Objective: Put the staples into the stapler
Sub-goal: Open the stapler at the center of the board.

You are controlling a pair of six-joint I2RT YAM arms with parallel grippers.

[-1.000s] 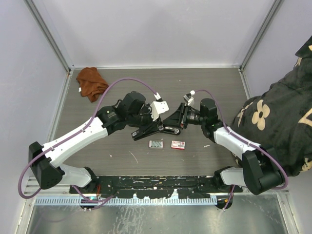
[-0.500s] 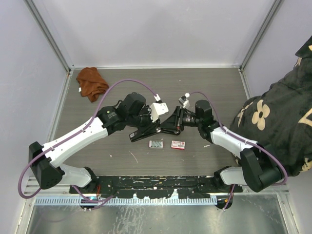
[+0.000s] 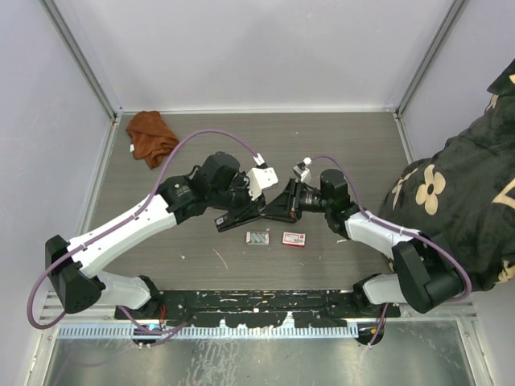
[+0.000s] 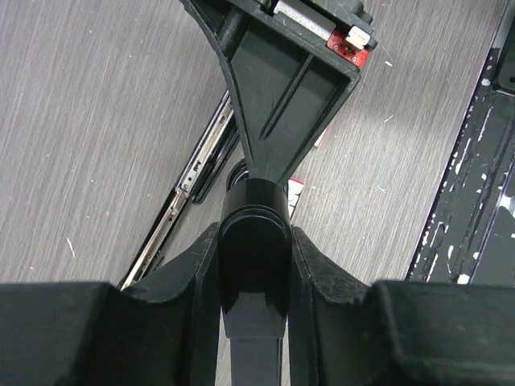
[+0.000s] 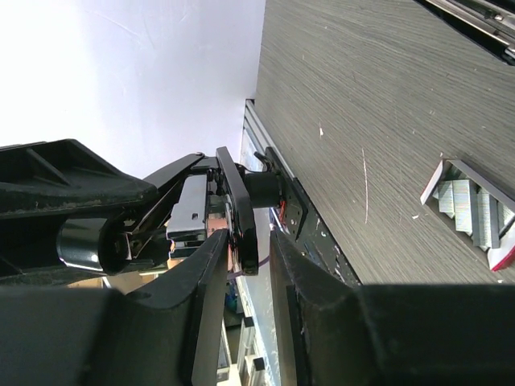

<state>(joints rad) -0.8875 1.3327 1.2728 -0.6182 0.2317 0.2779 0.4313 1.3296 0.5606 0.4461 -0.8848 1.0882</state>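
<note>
Moved in, stapler lies open on table, staples point(image 3: 257, 237) loose nearby

The table point(image 3: 346, 153) in front of me is dark grey with a fine wood grain, scattered with small white flecks. A crumpled rust-brown cloth point(image 3: 150, 135) lies in its far left corner, well apart from everything else. Near the middle, toward my side, a small grey tray point(image 3: 257, 237) sits flat with silvery staples point(image 5: 471, 211) lying in rows inside it. Just beside it on the right lies a red-and-white box point(image 3: 294, 238), a narrow gap between them.
</note>
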